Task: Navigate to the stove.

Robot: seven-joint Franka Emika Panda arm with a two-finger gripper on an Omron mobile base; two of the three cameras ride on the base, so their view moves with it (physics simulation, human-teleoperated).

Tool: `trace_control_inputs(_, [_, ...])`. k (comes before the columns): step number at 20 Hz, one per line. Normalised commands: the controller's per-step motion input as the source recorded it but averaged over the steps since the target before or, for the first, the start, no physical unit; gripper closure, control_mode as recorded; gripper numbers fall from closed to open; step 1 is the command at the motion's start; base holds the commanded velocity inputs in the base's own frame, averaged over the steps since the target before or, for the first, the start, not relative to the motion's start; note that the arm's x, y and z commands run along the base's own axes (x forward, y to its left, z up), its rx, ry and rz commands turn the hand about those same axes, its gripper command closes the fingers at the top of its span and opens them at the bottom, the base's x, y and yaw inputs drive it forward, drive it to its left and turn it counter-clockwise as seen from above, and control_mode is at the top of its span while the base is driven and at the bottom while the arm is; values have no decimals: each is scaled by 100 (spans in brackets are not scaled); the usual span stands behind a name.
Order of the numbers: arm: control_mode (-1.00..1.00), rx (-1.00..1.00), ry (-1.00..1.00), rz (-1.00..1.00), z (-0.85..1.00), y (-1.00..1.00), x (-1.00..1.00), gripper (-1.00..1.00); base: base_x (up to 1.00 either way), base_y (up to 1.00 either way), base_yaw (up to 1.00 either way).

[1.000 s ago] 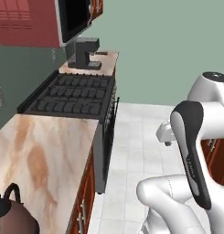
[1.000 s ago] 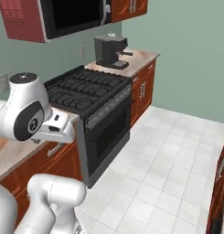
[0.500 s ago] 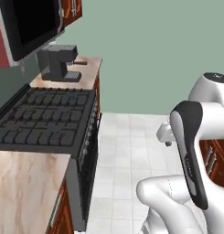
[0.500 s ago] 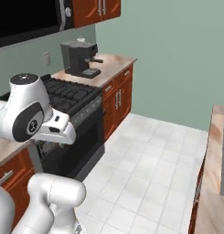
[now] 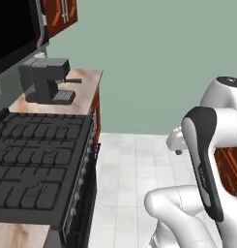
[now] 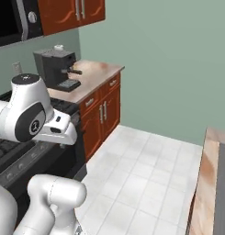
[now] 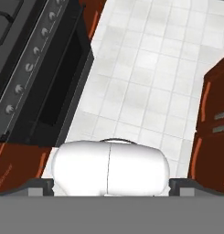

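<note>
Stove (image 5: 37, 164): a wide black gas range whose flat top is covered by dark grid grates; it fills the lower left of the left base view. A grey control strip with a row of round knobs runs along its front edge, above the dark oven door (image 7: 58, 87), both seen obliquely in the hand view at upper left. In the right base view the stove (image 6: 13, 156) lies at left, largely behind the white arm.

Coffee machine (image 5: 45, 80): dark, standing on the marbled bench (image 5: 86, 82) just beyond the far end of the stove. Red-brown cabinets (image 6: 102, 110) sit under this bench. A black-fronted microwave (image 5: 13, 29) hangs above the stove, with red-brown wall cabinets (image 6: 70, 13) beside it.

Floor (image 6: 146, 179): white tiles, stretching from the stove front to a second bench (image 6: 208, 174) at right.

End effector: its fingertips can be made out at the bottom of the hand view, one at each side, and they stand well apart. The hand camera looks down at the floor, with the stove front off to its upper left.
</note>
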Motion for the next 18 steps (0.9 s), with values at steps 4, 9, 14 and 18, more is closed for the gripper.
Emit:
trace_control_inputs(4, [100,0,0,0,0,0,0,-100,92,-7,6])
trace_control_inputs(9, [100,0,0,0,0,0,0,-100,41,-24,60])
trace_control_inputs(14, [100,0,0,0,0,0,0,-100,12,-1,85])
trace_control_inputs(18, [100,0,0,0,0,0,0,-100,8,-1,90])
